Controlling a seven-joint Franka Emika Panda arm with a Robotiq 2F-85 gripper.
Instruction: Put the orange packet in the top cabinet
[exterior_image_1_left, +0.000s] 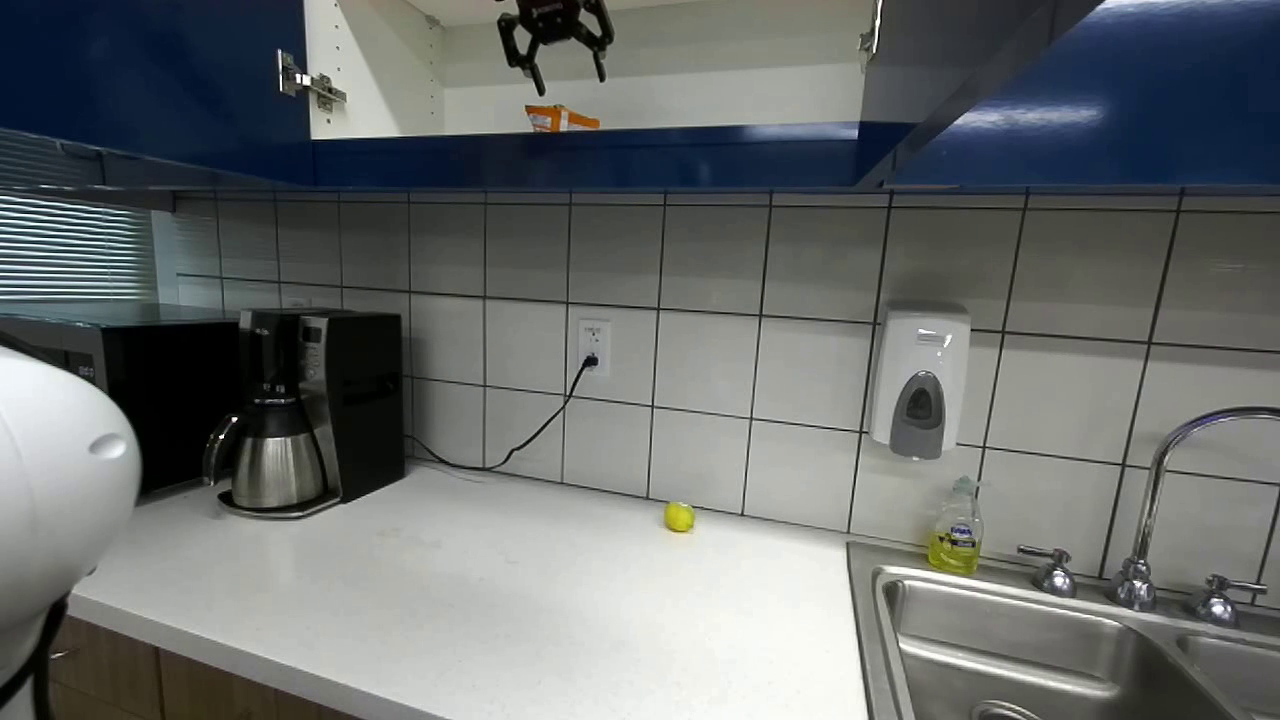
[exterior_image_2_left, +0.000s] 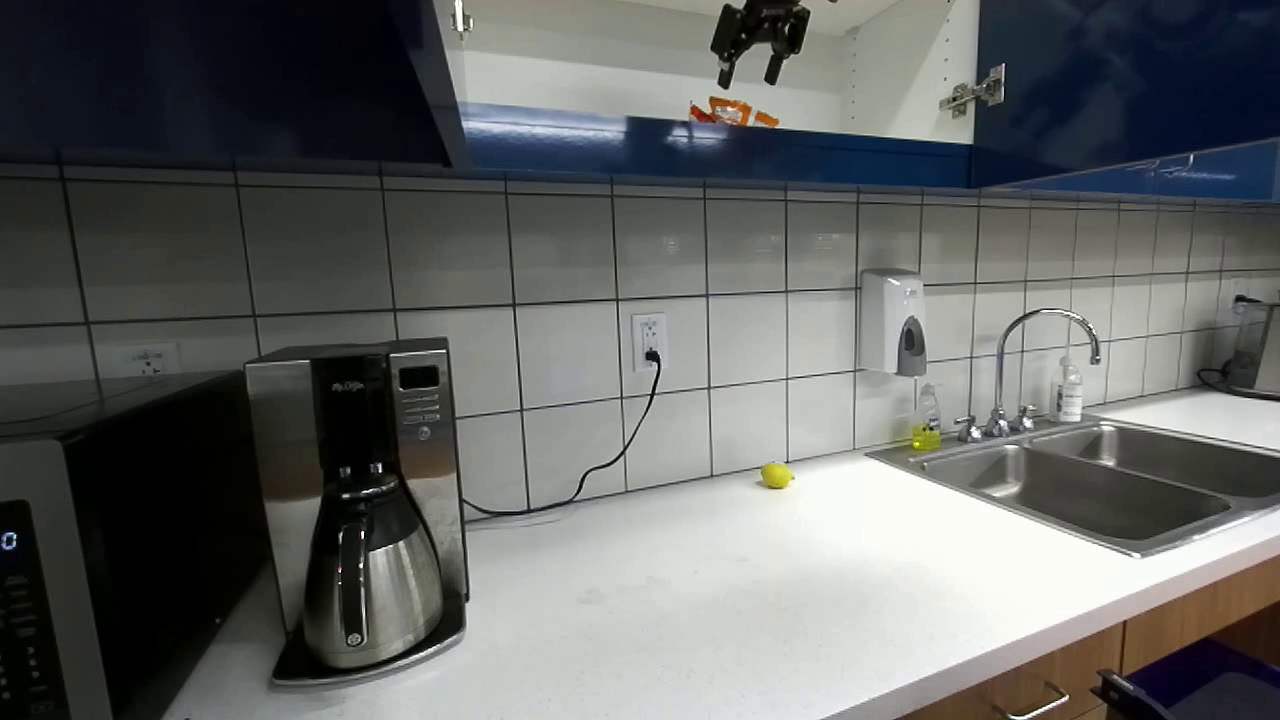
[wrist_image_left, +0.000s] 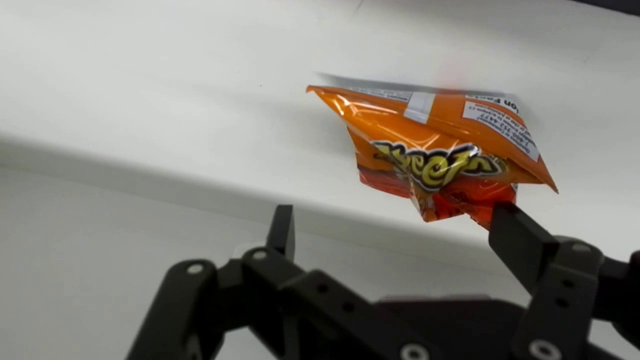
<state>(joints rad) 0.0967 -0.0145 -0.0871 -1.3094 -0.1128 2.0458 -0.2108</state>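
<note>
Orange packet (wrist_image_left: 440, 137) lies in the top cabinet (exterior_image_1_left: 640, 158), below the tool (exterior_image_1_left: 571, 85), whose jaws stand apart; placement judged complete, only retreat apparently remaining.

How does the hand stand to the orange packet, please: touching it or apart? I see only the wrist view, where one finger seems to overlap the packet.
Observer: Apart. In both exterior views the hand is above the packet, with a visible gap between them.
Operator: Thank you. In which place is the packet?
Observer: Inside the open top cabinet, behind its blue front edge.
Operator: And what is below, please?
Observer: A lemon lies on the white counter, near the tiled wall.
</note>
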